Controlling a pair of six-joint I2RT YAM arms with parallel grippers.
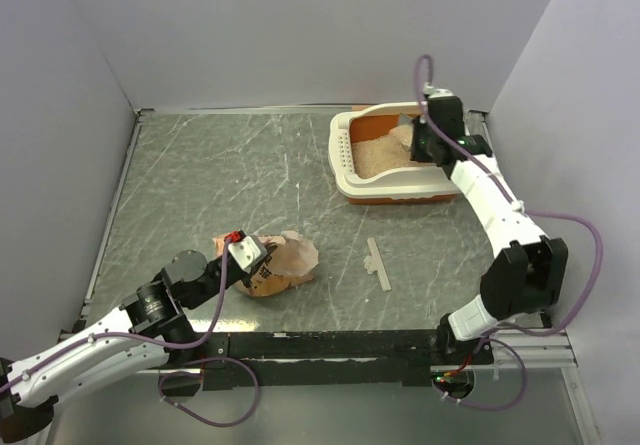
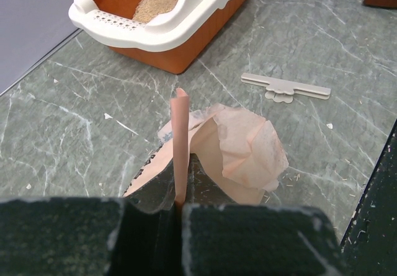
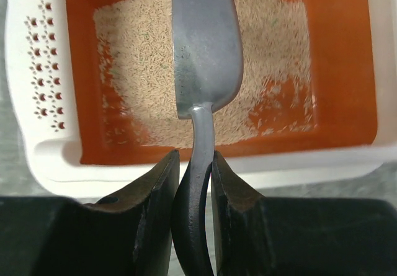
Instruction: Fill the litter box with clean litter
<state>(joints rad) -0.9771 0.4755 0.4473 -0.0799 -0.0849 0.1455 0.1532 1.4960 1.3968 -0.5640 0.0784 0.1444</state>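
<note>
Our right gripper (image 3: 193,164) is clamped on the handle of the scoop (image 3: 205,46), whose bowl hangs over the litter (image 3: 136,71) lying in the orange basin of the box (image 3: 37,71). The box sits at the far right of the table (image 1: 220,175). Our left gripper (image 2: 170,211) pinches an edge of the crumpled bag (image 2: 242,146), nearer us and to the left. A pale clip (image 2: 285,88) lies flat between bag and box.
</note>
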